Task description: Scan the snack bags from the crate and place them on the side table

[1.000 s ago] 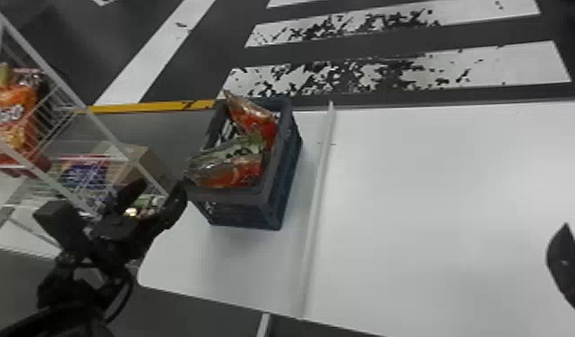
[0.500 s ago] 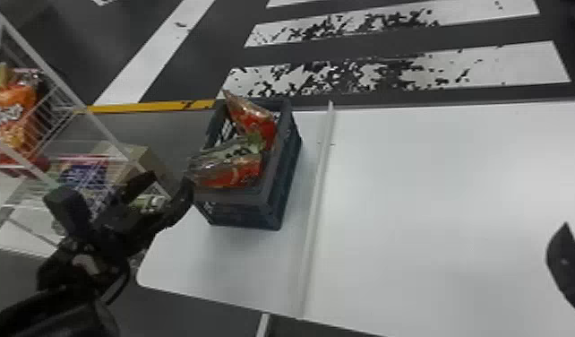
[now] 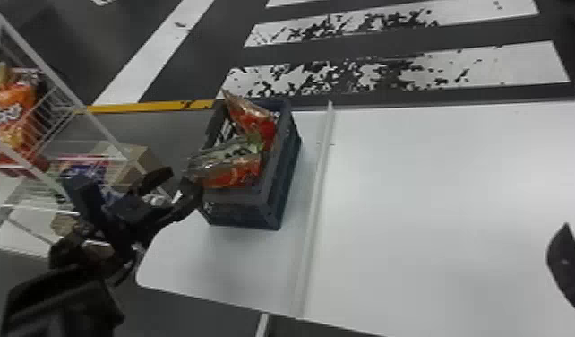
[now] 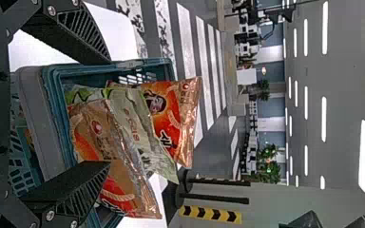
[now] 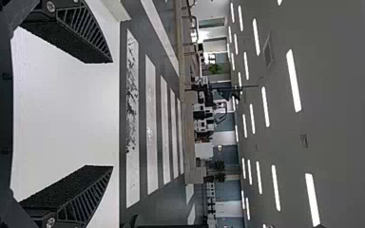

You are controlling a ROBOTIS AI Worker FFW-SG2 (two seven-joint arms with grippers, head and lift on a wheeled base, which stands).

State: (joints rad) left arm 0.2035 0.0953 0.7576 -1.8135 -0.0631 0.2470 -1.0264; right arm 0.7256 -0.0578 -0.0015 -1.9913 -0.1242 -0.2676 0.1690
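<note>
Large indoor hall with crosswalk-like floor stripes, ceiling strip lights, leafy plants

The crate has a teal rim and a grey side, and of its snack bags one is copper and orange-red, one is pale green with darker green at its end, and one is bright orange-red with golden foil. The counter is plain white, while the floor is dark grey with white stripes, two of them spotted with black patches. Yellow is the thin strip, and the wire rack is white.
</note>
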